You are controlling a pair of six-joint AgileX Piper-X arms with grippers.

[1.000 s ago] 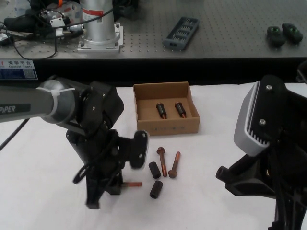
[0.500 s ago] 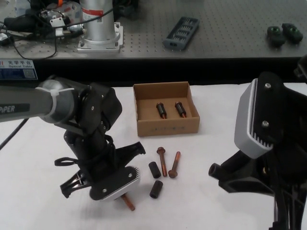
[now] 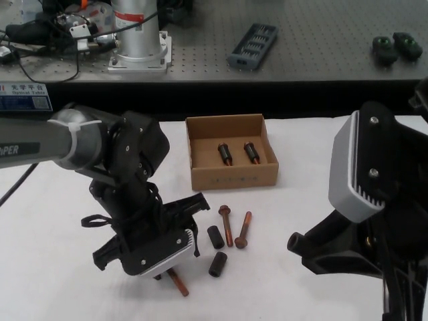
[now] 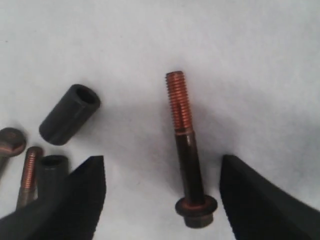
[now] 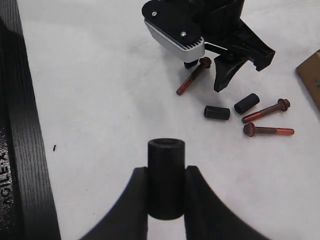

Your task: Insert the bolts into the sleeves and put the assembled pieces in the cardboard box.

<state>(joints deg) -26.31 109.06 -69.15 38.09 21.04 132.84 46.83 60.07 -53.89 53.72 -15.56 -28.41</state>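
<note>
Left gripper (image 4: 162,169), spread apart, straddles a copper bolt (image 4: 186,150) lying on the tabletop (image 3: 53,267) near the cardboard box (image 3: 234,175). Right gripper (image 5: 166,175) clamped on a black sleeve (image 5: 166,157).

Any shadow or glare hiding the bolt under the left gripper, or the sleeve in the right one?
Left wrist view: the bolt lies in soft shadow between the dark fingers, threads readable, no glare. Right wrist view: the held sleeve is evenly lit against the white cloth.
</note>
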